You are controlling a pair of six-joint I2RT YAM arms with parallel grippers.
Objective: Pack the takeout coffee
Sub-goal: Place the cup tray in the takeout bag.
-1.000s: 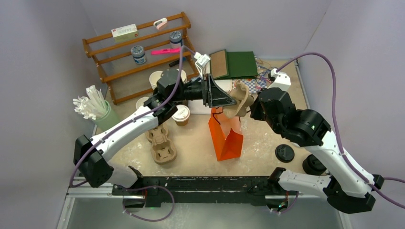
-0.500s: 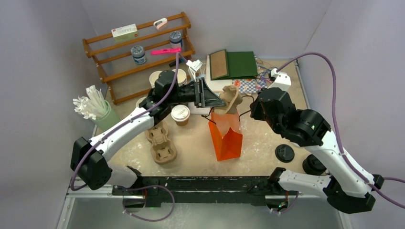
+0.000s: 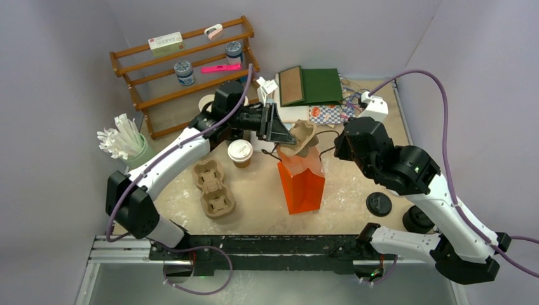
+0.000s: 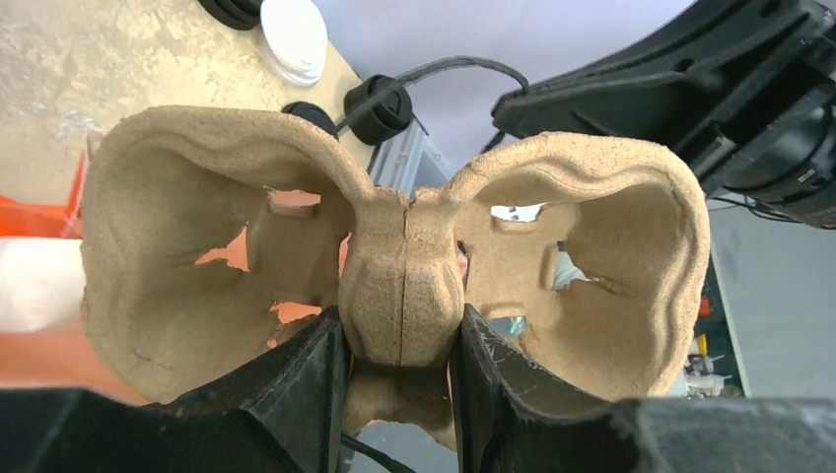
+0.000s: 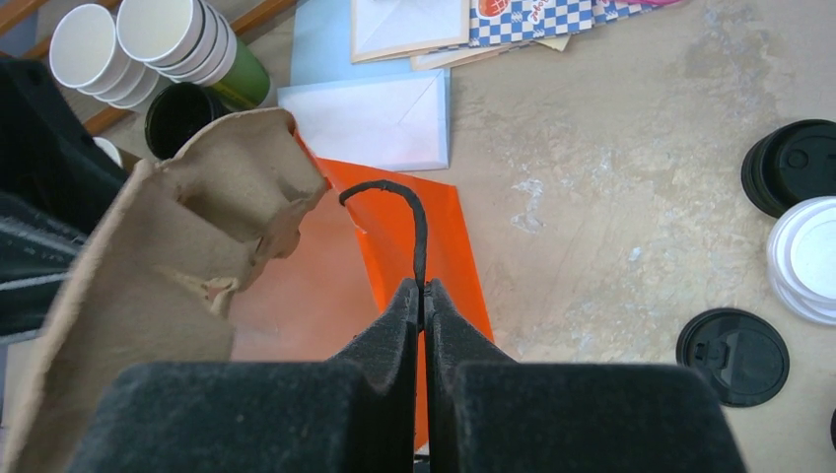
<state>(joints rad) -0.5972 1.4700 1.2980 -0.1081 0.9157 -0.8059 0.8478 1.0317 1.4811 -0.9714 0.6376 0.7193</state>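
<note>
Nearest the arms, the orange paper bag (image 3: pixel 304 184) stands upright. The right gripper (image 5: pixel 422 296) is pinched tight on its thin black cord handle (image 5: pixel 409 212), holding the mouth up. Directly over that mouth, the left gripper (image 4: pixel 399 325) clamps the centre ridge of a tan moulded-pulp two-cup carrier (image 4: pixel 197 266), which hangs tilted.

To do this well, I judge the carrier should enter end-first and level out low inside, with the handle drawn outward so the mouth gapes. A corner catching the rim could fold the bag's wall.

The brown kraft-paper coffee cup with a white lid (image 3: pixel 240 152) stands on the table just left of the bag, not yet packed.

Behind the bag, a blue-and-white checked paper (image 5: pixel 532 15) carries red print too cropped to read. The label on the white box (image 3: pixel 166 42) on the rack far left of the bag is too small to read.
</note>
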